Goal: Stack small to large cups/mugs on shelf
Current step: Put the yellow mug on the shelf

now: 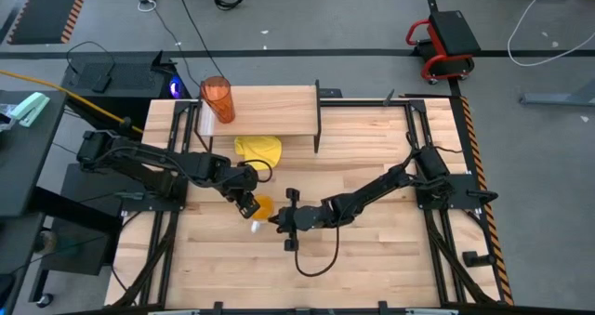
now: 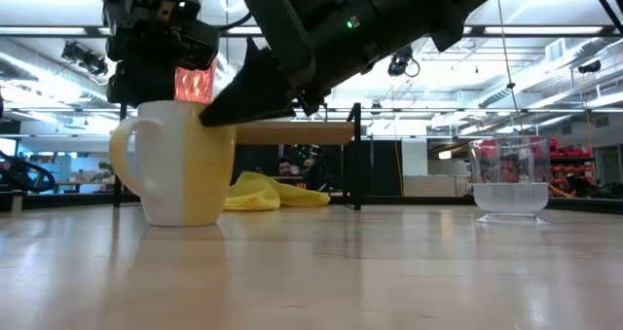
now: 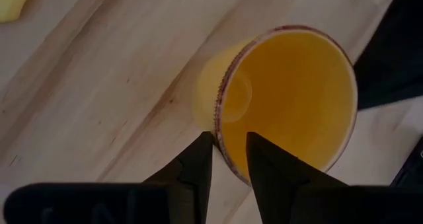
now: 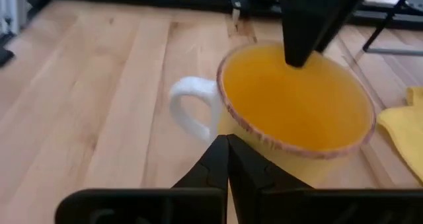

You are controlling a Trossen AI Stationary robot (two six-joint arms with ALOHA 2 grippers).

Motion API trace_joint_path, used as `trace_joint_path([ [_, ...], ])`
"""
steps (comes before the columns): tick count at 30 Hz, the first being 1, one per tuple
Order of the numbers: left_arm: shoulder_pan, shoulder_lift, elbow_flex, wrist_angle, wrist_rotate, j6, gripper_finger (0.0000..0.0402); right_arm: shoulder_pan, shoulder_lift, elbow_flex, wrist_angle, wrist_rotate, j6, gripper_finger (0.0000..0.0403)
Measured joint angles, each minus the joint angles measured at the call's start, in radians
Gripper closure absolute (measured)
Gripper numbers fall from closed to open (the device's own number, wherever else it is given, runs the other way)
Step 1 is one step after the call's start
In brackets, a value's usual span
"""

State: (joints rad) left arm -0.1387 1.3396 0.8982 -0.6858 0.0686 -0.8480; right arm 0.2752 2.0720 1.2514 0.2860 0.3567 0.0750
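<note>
An orange mug (image 1: 263, 204) with a white handle (image 4: 188, 105) stands upright on its base on the big table, in front of the shelf (image 1: 270, 111). My left gripper (image 3: 228, 141) comes down on its rim. My right gripper (image 4: 228, 141) is shut, its tips at the mug's outer wall beside the handle. The tall orange-red tumbler (image 1: 218, 99) stands on the shelf's left end. A small clear cup (image 2: 508, 189) stands on the table, at the right of the low view. My left gripper has the mug's rim (image 3: 223, 159) between its fingers, one finger (image 4: 304, 26) inside the mug and one outside. The fingers slant down from the table's left. The mug stands upright with its base on the table. My right gripper's shut tips (image 2: 209, 116) reach the mug's outer wall just below the rim, slanting down from the table's right; I cannot tell whether they touch it.
A crumpled yellow cloth (image 1: 258, 150) lies on the table just in front of the shelf, behind the mug. The shelf's black legs (image 1: 318, 120) stand at its right end. Bare tabletop (image 1: 372, 269) stretches toward the near edge.
</note>
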Motion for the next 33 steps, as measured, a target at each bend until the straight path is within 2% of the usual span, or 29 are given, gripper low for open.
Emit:
trace_joint_path([
  [8,-0.001,-0.001,0.001,-0.039,0.033,-0.037,0.0304,-0.004,0.002,-0.002,-0.059,0.068,-0.001,0.0391],
  [24,-0.029,-0.001,0.001,-0.065,0.047,-0.065,0.0295,-0.049,0.003,-0.004,-0.053,0.074,-0.045,0.0392],
  [33,-0.029,-0.025,-0.001,-0.06,-0.005,-0.034,0.0294,-0.058,0.004,-0.004,-0.064,0.087,-0.052,0.0392],
])
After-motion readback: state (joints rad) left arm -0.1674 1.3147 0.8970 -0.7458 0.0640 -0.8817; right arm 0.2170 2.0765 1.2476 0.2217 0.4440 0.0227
